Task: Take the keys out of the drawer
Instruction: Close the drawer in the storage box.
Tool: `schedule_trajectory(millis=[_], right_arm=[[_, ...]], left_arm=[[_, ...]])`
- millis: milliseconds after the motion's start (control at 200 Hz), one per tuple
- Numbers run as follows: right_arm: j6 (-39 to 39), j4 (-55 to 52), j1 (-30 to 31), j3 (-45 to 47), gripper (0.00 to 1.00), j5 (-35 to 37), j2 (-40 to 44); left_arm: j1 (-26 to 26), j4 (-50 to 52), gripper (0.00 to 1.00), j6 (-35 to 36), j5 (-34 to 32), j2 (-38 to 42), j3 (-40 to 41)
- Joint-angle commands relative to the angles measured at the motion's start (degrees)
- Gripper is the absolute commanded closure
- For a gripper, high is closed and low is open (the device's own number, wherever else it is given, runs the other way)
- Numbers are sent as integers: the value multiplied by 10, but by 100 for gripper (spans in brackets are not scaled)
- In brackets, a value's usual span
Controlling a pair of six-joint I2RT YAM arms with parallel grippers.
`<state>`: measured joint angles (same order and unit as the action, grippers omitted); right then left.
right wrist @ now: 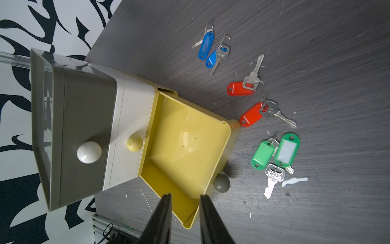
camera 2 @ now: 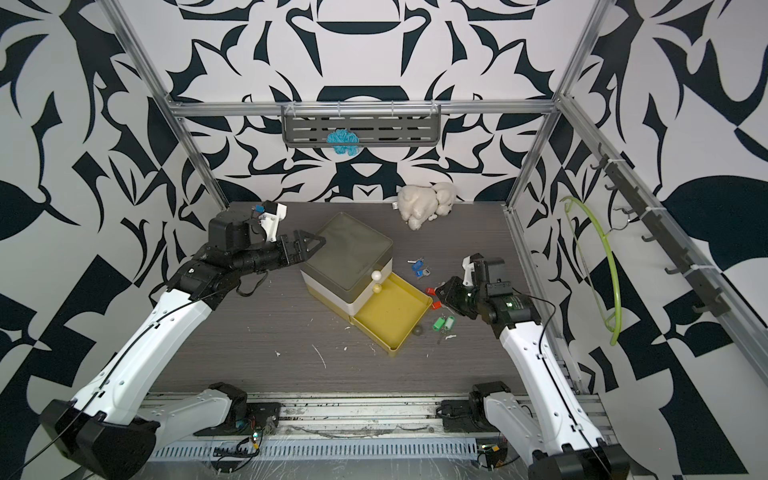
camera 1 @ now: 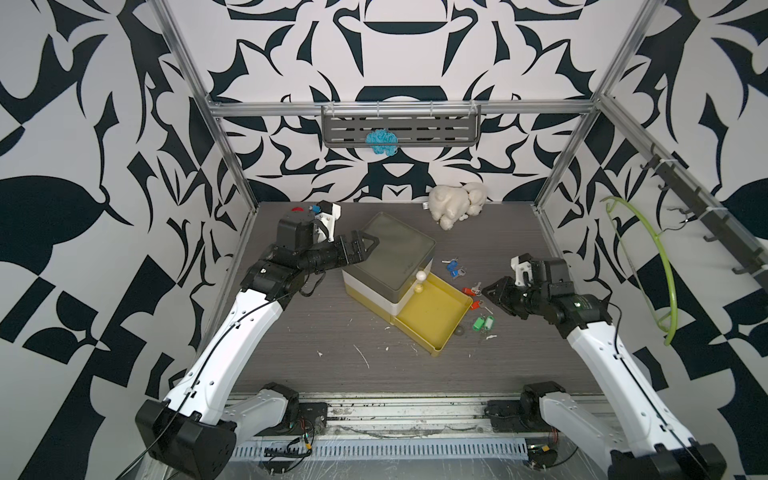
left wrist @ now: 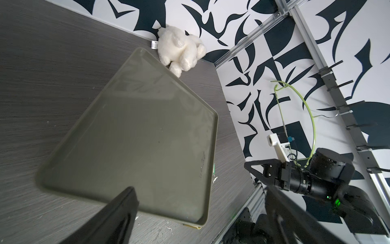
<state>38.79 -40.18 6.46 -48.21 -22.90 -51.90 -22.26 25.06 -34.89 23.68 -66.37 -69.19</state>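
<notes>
Keys (right wrist: pixel 251 115) all lie out on the tabletop (camera 1: pixel 316 332), in a loose line along the outer side wall of the pulled-out yellow drawer (right wrist: pixel 185 137), on the right arm's side. Blue-tagged pair (camera 1: pixel 453 266) lies farthest back, red-tagged pair (camera 1: pixel 471 293) in the middle, green-tagged pair (camera 1: pixel 484 323) nearest the drawer front. One red tag (right wrist: pixel 250 116) sits just beside the drawer's front corner. The green tags are near the grey knob (right wrist: pixel 221 182) but apart from it. Drawer shows only its yellow floor. Drawer unit (camera 1: pixel 390 249) sits skewed to the tabletop edges, with its upper two drawers pushed in.

Right hand (right wrist: pixel 186 196) hangs just beside the red-tagged keys in both top views. Its jaws stand a narrow gap apart with nothing gripped, and the wrist view shows the drawer through the gap. Left hand (camera 1: pixel 365 243) is at the unit's far top edge, spread wide and empty. One finger (left wrist: pixel 124 202) overlaps the lid rim; contact cannot be told.

Bare wood-grain tabletop runs from the drawer front to the near rail and across the left arm's side. White plush toy (camera 1: pixel 455 205) sits tight against the back wall.
</notes>
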Motion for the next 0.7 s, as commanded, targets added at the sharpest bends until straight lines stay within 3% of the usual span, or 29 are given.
schedule_trajectory(millis=[0,360,695], right_arm=[[-5,-17,-3,26,70,1,39],[14,-61,-2,85,64,-14,100],[24,-110,-2,110,63,-5,110]], left_arm=[[-8,-16,1,2,30,-23,-28],[-26,-13,1,4,71,-109,-78],[-45,-16,1,-3,73,-138,-81]])
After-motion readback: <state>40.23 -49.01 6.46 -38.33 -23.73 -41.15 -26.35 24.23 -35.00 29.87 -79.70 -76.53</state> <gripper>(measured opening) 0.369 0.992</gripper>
